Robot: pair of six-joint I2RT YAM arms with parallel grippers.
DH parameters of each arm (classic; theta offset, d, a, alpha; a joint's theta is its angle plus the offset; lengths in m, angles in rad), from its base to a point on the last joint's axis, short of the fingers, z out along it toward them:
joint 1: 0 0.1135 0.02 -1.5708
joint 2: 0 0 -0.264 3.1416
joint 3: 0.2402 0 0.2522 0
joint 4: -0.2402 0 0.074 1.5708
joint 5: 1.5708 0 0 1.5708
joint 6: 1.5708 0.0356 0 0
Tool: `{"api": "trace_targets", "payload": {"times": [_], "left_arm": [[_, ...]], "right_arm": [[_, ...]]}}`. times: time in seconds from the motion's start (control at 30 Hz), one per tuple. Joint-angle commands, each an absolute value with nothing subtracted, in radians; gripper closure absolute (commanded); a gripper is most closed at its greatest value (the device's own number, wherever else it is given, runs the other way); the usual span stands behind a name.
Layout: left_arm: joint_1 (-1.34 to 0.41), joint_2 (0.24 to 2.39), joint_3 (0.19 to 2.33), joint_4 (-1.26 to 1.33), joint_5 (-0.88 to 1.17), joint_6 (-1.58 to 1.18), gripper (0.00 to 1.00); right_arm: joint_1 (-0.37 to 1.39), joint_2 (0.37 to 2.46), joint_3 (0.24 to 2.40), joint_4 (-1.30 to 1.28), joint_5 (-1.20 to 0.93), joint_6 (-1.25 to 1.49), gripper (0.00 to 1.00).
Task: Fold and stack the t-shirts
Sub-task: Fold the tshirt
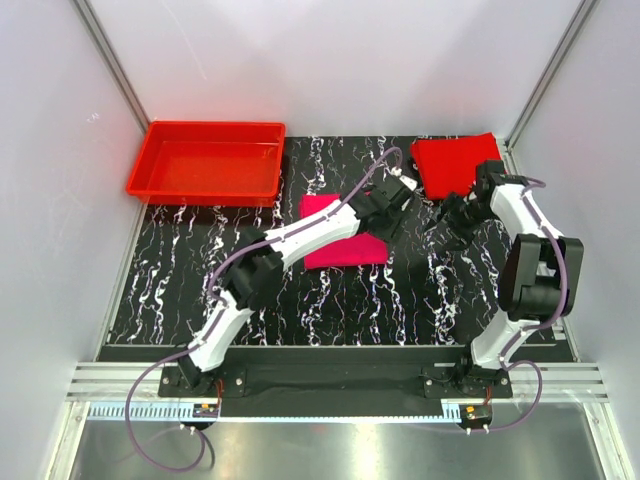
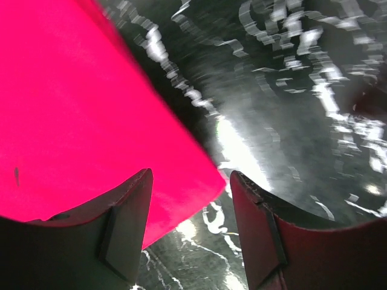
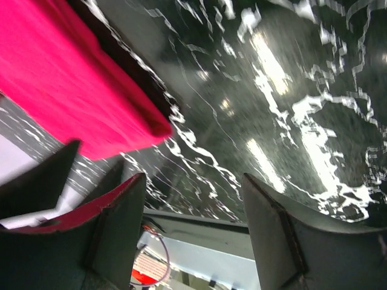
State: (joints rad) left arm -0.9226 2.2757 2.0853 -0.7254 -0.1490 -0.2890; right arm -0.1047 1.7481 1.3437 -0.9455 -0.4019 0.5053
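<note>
magenta t-shirt (image 1: 350,250): folded flat at centre of the counter (image 1: 300,300), long axis running roughly left to right.
red t-shirt (image 1: 450,158): folded, upper right corner of the top view, well apart from the magenta one.
left end effector (image 1: 392,205): fingers spread, pinching nothing, over the magenta shirt's lower right corner; that corner lies under the gap in the left wrist view.
right end effector (image 1: 447,215): fingers spread, empty, just below the red shirt's lower left edge.
key relation: each arm is nearer its own shirt; stacking likely means carrying one across the bare gap between.
</note>
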Motion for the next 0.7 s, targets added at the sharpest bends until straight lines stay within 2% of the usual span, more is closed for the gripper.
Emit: {"api": "trace_targets", "payload": {"times": [0.0,0.1,0.17,0.3,0.37,0.47,0.67], "left_arm": [[-0.902,2.250,2.108,-0.718,-0.274,-0.380,0.41],[-0.885,2.186,2.036,-0.674,-0.269,-0.387,0.42],[-0.868,2.155,1.984,-0.617,-0.157,-0.371,0.41],[-0.865,2.186,2.063,-0.686,-0.173,-0.370,0.35],[-0.861,2.184,2.040,-0.658,-0.156,-0.379,0.35],[-0.850,2.149,2.014,-0.647,-0.202,-0.445,0.36],[-0.827,1.991,1.887,-0.594,-0.184,-0.497,0.36]], "right_arm": [[-0.101,1.684,1.257,-0.867,-0.408,0.476,0.29],[-0.098,1.689,1.194,-0.766,-0.556,0.437,0.30],[-0.098,1.692,1.183,-0.718,-0.607,0.419,0.28],[-0.098,1.765,1.245,-0.726,-0.584,0.405,0.21],[-0.097,1.796,1.270,-0.678,-0.654,0.414,0.17],[-0.068,1.874,1.325,-0.634,-0.733,0.426,0.17],[-0.006,2.012,1.478,-0.583,-0.707,0.414,0.19]]}}
